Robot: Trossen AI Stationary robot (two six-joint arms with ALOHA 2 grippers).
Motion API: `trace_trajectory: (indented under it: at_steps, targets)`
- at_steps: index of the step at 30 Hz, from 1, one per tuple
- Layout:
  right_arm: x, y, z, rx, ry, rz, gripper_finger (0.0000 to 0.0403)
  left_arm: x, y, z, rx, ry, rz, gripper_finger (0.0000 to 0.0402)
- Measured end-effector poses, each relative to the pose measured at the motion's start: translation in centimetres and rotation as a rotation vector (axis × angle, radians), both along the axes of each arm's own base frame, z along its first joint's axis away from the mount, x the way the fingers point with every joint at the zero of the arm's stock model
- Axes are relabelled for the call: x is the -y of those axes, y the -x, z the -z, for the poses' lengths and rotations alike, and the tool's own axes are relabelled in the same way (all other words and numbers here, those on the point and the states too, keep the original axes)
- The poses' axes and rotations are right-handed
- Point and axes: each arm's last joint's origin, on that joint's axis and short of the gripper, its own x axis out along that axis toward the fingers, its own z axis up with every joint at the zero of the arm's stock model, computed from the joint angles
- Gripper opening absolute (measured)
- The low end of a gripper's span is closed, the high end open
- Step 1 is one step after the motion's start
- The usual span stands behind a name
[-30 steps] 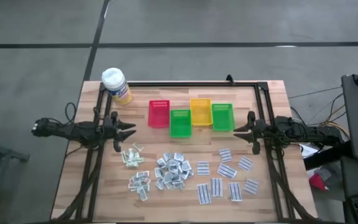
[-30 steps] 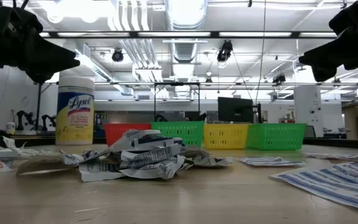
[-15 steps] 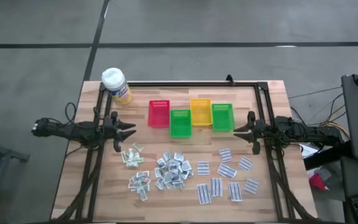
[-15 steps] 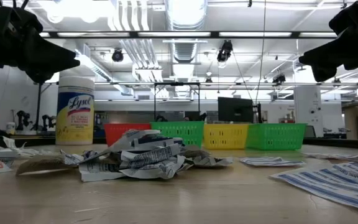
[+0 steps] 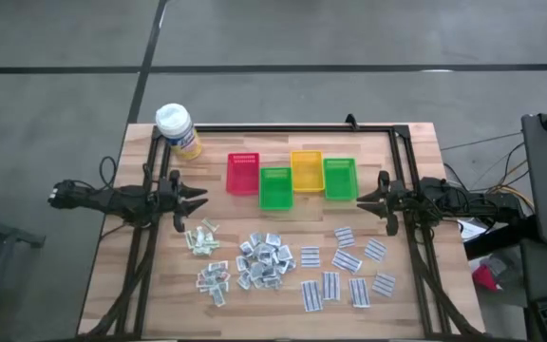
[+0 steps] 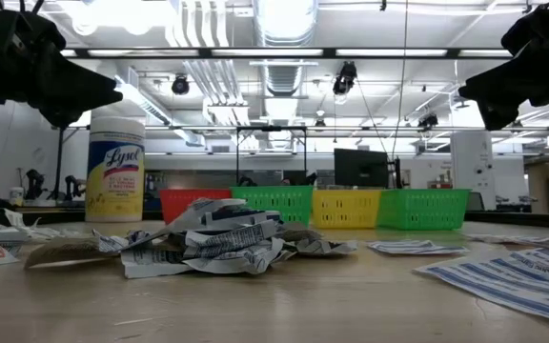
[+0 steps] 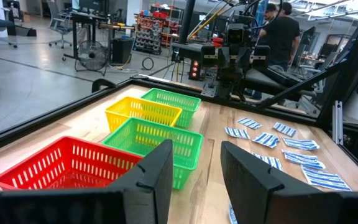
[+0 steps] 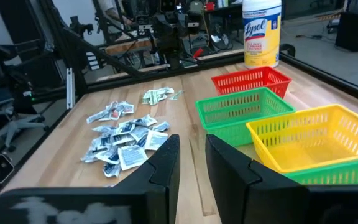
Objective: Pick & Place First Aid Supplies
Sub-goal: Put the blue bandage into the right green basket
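The first aid supplies lie loose on the wooden table's near half. They are pale greenish sachets (image 5: 200,238), silvery crinkly wrappers (image 5: 264,261) (image 8: 126,140) and blue-striped white strips (image 5: 346,272) (image 7: 272,140). My left gripper (image 5: 203,199) (image 7: 194,180) hovers level above the table's left side, open, with nothing between its fingers. My right gripper (image 5: 360,200) (image 8: 192,165) hovers level above the right side. It faces the left one, with a narrower gap and nothing in it. Neither gripper touches a packet.
A red bin (image 5: 242,173), a green bin (image 5: 275,188), a yellow bin (image 5: 307,171) and a second green bin (image 5: 339,178) stand in a row between the grippers, toward the far edge. A yellow bottle with a white cap (image 5: 177,130) stands at the far left corner.
My right gripper has stayed in place. The packets and bins have not moved.
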Motion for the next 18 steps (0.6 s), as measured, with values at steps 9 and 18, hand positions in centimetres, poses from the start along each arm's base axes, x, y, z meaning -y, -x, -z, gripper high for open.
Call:
trace_trajectory:
  at_steps: [9,18]
  targets:
    - [0.00,0.00,-0.01,0.000,0.004,0.001,0.0072,0.00,0.00,0.00,0.000,0.000,0.000,0.0131]
    - [0.01,0.00,-0.01,0.000,0.004,0.002,0.0071,0.00,0.00,0.00,0.000,0.000,0.000,0.0131]
